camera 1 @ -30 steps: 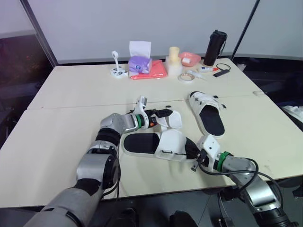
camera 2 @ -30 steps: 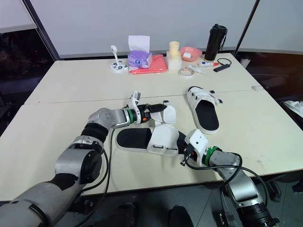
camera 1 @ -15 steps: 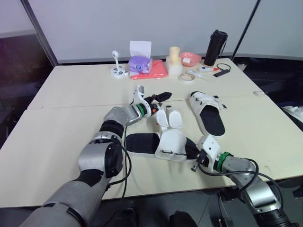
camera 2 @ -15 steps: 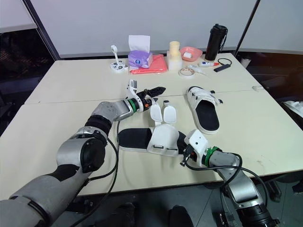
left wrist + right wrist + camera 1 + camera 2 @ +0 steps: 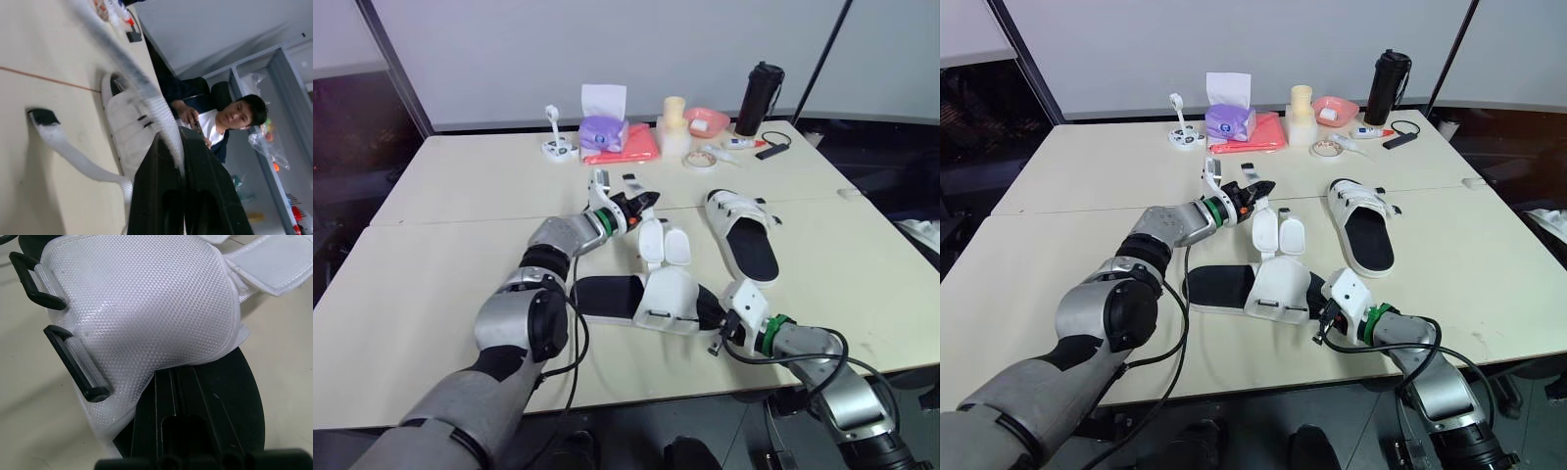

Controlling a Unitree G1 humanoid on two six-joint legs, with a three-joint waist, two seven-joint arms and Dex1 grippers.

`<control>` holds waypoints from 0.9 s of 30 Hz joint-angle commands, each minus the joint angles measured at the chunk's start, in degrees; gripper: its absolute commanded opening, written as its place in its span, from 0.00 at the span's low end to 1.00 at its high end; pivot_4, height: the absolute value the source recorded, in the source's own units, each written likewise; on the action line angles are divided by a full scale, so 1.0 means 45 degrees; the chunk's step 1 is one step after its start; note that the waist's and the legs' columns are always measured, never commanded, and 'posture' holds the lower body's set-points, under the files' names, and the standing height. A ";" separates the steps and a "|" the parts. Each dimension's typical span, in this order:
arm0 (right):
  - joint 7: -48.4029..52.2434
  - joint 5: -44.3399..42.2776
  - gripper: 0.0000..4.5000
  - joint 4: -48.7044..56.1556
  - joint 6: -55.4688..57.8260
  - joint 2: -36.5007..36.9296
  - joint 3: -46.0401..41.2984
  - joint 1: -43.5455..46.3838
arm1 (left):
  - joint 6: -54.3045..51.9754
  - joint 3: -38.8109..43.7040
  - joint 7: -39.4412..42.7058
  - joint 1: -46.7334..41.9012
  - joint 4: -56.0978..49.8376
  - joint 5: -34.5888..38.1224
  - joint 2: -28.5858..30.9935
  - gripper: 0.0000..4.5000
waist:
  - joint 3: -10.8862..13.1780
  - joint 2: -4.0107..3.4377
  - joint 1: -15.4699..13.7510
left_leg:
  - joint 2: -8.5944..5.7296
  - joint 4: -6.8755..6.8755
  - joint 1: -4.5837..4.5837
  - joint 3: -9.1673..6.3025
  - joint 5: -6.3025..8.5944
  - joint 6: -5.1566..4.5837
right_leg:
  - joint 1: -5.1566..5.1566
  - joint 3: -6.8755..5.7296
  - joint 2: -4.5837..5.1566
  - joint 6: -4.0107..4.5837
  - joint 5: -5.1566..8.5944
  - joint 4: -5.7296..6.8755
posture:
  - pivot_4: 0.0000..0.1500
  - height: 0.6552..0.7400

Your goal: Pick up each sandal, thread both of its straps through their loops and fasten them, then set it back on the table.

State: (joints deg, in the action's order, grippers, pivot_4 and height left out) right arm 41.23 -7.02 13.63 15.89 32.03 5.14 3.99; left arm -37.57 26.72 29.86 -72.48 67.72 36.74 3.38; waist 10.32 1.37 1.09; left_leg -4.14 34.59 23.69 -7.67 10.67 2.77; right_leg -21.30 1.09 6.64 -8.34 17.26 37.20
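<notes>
Strap lifted, not yet threaded.
The white mesh sandal with black sole point(image 5: 641, 297) lies centre-frame; the left gripper point(image 5: 638, 201) pinches one white strap point(image 5: 146, 95) up, and the right gripper point(image 5: 717, 321) clamps its toe end. Next, the strap tip likely needs steering into its black loop point(image 5: 73, 362).

A pale cream table point(image 5: 460, 186), two tops butted along a seam, carries a white mesh sandal with a black sole point(image 5: 646, 294) near its front edge, straps undone. A second white sandal point(image 5: 744, 235) lies apart on the right. Along the far edge stand a purple tissue box point(image 5: 603, 132), a pink bowl point(image 5: 707, 119) and a tall black flask point(image 5: 759, 98).
</notes>
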 commanded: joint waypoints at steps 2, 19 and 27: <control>0.0285 0.0153 0.00 -0.0103 0.0307 0.0013 0.0707 -0.0345 | 0.0611 -0.0113 0.0869 -0.0537 -0.0323 -0.0247 0.0267 0.01 | 0.0000 0.0001 -0.0001 | 0.0000 0.0000 0.0000 0.0000 0.0000 0.0000 | -0.0001 0.0000 0.0000 0.0000 0.0000 0.0000 | 1.00 1.00; 0.0328 0.0189 0.00 -0.0289 0.0189 0.0088 0.0730 -0.0189 | 0.9283 -0.9375 1.1436 0.6454 -1.1029 -0.5143 0.1906 0.01 | -0.0006 -0.0011 -0.0062 | 0.0015 -0.0100 -0.0048 0.0032 -0.0015 0.0022 | -0.0001 0.0046 0.0003 0.0038 -0.0009 -0.0034 | 1.00 1.00; 0.0526 0.0217 0.00 -0.0511 0.0075 0.0154 0.0787 -0.0050 | 1.5909 -1.0208 1.2609 0.6756 -0.9870 -0.6197 0.2848 0.01 | -0.0012 -0.0018 -0.0065 | 0.0021 -0.0097 -0.0049 0.0003 -0.0016 0.0019 | 0.0000 0.0045 0.0014 0.0059 0.0001 -0.0050 | 1.00 1.00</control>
State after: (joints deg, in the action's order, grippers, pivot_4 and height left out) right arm 42.06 -6.93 13.15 15.36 32.58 5.58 4.83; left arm 28.04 -19.11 86.16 -40.94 22.26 9.75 15.77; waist 10.27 1.28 0.80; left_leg -4.05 34.15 23.47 -7.69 10.60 2.86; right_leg -21.31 1.30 6.70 -8.07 17.27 36.97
